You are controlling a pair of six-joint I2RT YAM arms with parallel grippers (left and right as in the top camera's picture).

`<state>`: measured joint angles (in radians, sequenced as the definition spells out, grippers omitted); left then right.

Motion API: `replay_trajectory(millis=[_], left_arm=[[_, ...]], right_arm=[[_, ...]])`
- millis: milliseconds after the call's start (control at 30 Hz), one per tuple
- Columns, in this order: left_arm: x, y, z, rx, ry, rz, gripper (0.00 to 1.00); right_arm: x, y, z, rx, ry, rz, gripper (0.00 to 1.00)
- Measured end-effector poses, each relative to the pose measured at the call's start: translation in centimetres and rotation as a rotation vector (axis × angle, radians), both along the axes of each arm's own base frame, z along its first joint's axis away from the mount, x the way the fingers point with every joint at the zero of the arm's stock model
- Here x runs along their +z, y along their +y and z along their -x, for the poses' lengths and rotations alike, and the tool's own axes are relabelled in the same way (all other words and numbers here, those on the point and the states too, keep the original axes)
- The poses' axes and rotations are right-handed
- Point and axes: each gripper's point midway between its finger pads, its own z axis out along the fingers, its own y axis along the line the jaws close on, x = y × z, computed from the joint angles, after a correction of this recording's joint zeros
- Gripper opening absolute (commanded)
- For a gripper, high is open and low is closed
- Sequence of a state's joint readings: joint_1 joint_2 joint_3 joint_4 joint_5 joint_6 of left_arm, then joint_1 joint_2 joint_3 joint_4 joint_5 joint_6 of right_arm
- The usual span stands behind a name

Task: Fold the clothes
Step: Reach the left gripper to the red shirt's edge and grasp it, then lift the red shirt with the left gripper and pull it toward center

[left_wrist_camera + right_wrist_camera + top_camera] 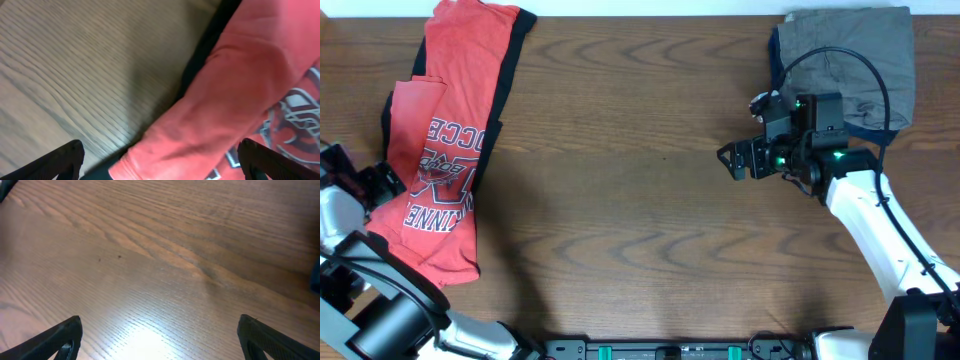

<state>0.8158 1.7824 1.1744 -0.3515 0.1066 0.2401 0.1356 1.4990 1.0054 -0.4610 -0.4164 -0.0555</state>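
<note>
Two garments lie stacked at the left end of the table (640, 230): the coral-red T-shirt (450, 130), print up with its block lettering and mascot showing, is draped crookedly over a black garment (525, 30) that peeks out along its edges. Neither looks fully folded; the shirt runs long and rumpled, with what seems to be a sleeve turned in over the body. The left gripper (382, 182) sits right at the shirt's left edge, and its wrist view shows the fingers spread wide over red cloth and a sliver of black, nothing pinched. I read this as the approach for another grab. On the other side, the right gripper (732, 158) hangs above bare wood, jaws parted wide and empty, well apart from the shirt. Behind it, in the far right corner, a grey garment (855, 60) sits in a neat pile and looks already done. Next, to my eye, the left must drop and close on the red edge alone, not the black layer beneath, while the right crosses over for a second hold so the shirt can be drawn flat onto open wood.
</note>
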Motion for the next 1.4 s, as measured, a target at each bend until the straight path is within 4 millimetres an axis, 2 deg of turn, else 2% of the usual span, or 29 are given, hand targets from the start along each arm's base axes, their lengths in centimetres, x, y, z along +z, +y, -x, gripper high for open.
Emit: replay_trajectory(millis=[200, 400, 533, 733, 800, 833, 867, 1033, 1133, 1233, 1300, 1400], left_arm=[[-2.5, 0.4, 0.8, -0.002, 0.024, 0.054, 0.9], [-5.3, -1.4, 1.3, -0.026, 0.057, 0.17, 0.74], [-5.4, -1.8, 1.3, -0.032, 0.054, 0.196, 0.65], [-5.5, -2.2, 1.3, -0.026, 0.046, 0.217, 0.29], [-5.5, -2.2, 1.3, -0.031, 0.047, 0.218, 0.19], [-5.5, -2.2, 1.3, -0.025, 0.045, 0.22, 0.1], [-5.5, -2.3, 1.3, -0.018, 0.043, 0.223, 0.06], [-5.3, -2.2, 1.2, 0.045, 0.025, 0.246, 0.06], [-4.7, -2.3, 1.0, 0.084, 0.002, 0.252, 0.06], [-2.8, -2.5, 0.2, 0.12, -0.044, 0.243, 0.06], [-0.8, -3.2, -0.6, 0.151, -0.094, 0.246, 0.06], [3.2, -5.3, -2.5, 0.148, -0.206, 0.271, 0.06]], right_arm=[[0.0, 0.0, 0.0, 0.0, 0.001, 0.001, 0.94], [0.0, 0.0, 0.0, 0.0, 0.0, 0.0, 0.92], [0.0, 0.0, 0.0, 0.0, 0.0, 0.0, 0.92], [0.0, 0.0, 0.0, 0.0, 0.001, 0.001, 0.92], [0.0, 0.0, 0.0, 0.0, 0.001, 0.0, 0.92], [0.0, 0.0, 0.0, 0.0, 0.001, 0.0, 0.92], [0.0, 0.0, 0.0, 0.0, 0.001, 0.001, 0.91], [0.0, 0.0, 0.0, 0.0, 0.001, 0.001, 0.91], [0.0, 0.0, 0.0, -0.001, -0.001, 0.001, 0.91], [0.0, 0.0, 0.0, -0.001, -0.001, 0.001, 0.89], [0.0, 0.0, 0.0, -0.001, -0.001, 0.001, 0.87], [0.0, 0.0, -0.1, -0.001, -0.004, 0.001, 0.85]])
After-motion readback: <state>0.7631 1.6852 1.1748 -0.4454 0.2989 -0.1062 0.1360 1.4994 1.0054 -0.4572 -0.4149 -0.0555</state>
